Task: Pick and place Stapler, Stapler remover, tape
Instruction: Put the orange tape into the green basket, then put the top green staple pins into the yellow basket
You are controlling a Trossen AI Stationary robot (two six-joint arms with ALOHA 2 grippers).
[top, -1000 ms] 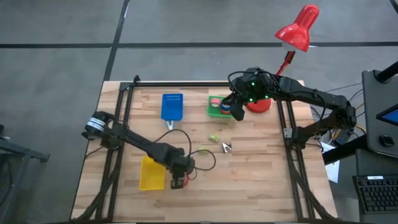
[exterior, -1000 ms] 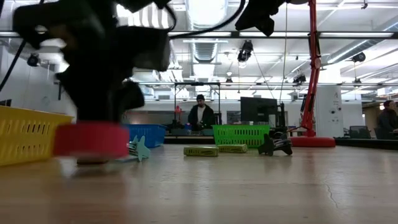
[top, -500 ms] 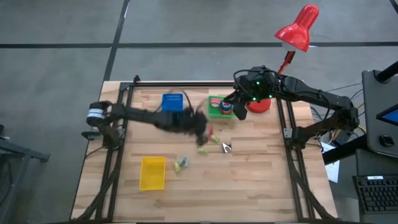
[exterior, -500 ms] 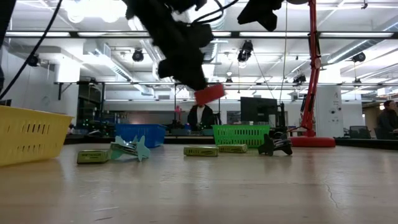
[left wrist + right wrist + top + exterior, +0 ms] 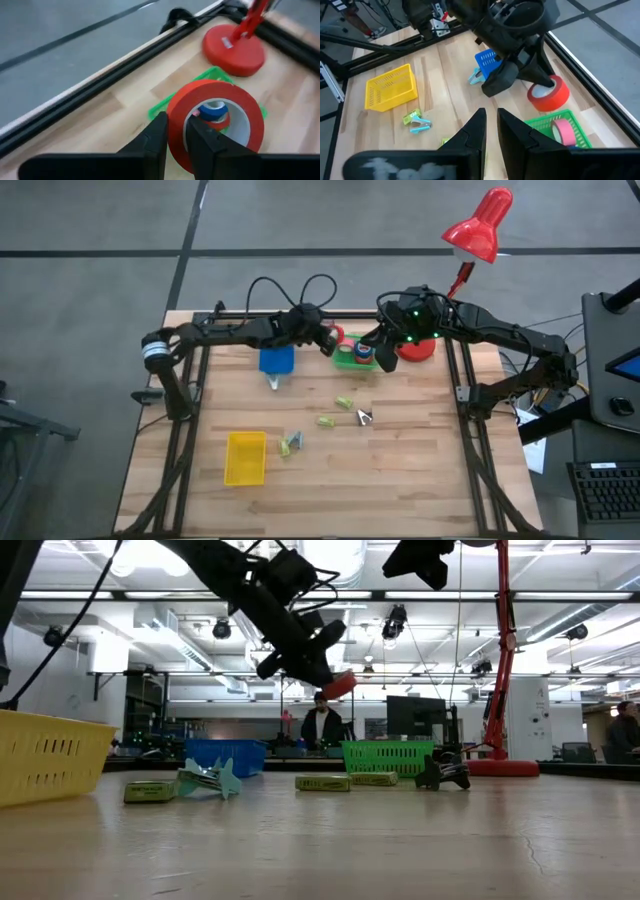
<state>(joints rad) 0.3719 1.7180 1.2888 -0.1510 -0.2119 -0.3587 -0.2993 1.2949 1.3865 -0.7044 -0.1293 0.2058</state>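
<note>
The wooden tabletop (image 5: 400, 470) lies mostly bare on the near side of the green bin (image 5: 352, 352), which sits toward its far edge. The left pincer (image 5: 330, 340) hovers just beside that bin's rim, clamped on a red tape roll (image 5: 215, 122), with more rolls (image 5: 214, 111) inside the bin. The right pincer (image 5: 383, 358) hangs over the bin's other side, fingers nearly together and holding nothing.

The table (image 5: 400, 460) was pale planked wood, matt; the yellow bin (image 5: 245, 457) and green bin (image 5: 559, 131) were perforated plastic; the red tape roll (image 5: 215, 125) looked smooth, faintly glossy.
</note>
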